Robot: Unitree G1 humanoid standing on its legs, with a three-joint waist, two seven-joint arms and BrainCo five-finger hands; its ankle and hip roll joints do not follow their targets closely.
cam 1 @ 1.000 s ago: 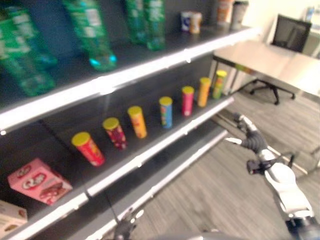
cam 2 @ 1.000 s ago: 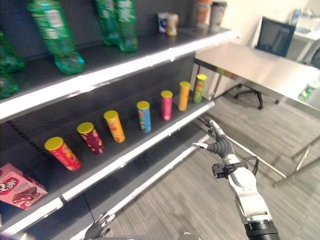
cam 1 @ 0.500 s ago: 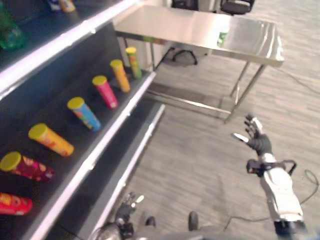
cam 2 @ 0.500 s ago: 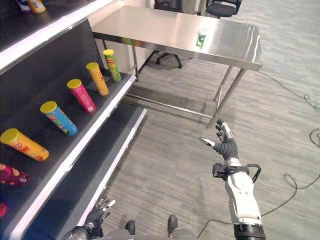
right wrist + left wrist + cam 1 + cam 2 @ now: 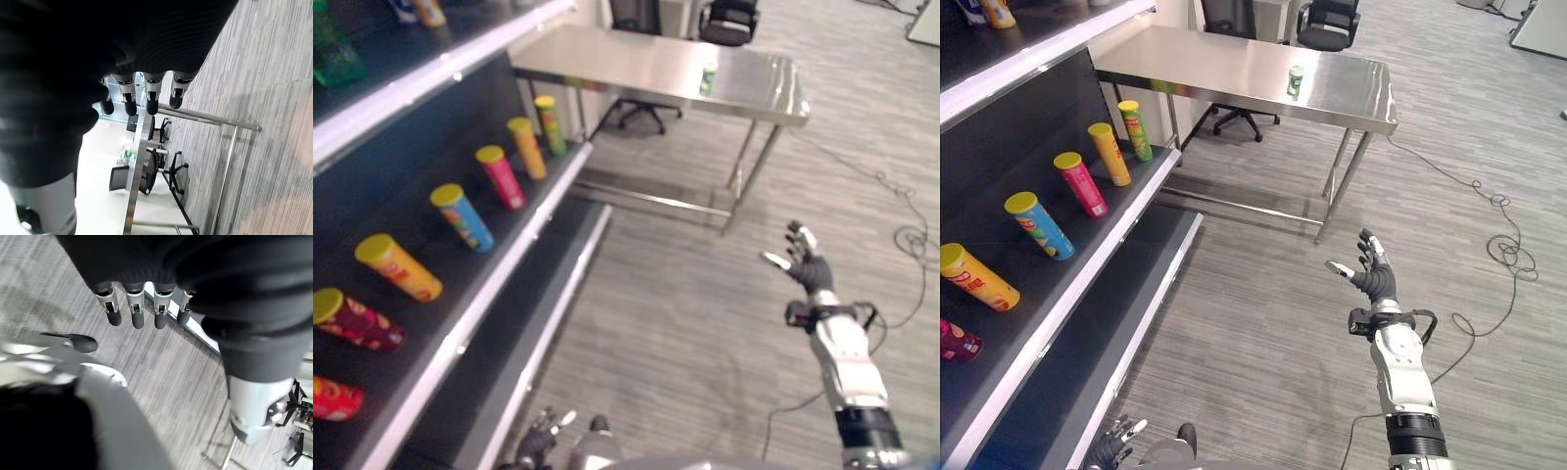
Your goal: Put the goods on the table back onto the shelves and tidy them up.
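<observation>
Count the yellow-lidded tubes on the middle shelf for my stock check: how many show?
7 in the left eye view, in one row along the shelf: green, orange, pink, blue, yellow, dark red, red cut by the edge. More may lie beyond.

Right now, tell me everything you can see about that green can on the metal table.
The green can is a small cylinder with a pale band round its middle, standing upright and alone on the steel table, toward the far right end of its shiny top. Nothing touches it except the tabletop. Its print is too small to tell.
</observation>
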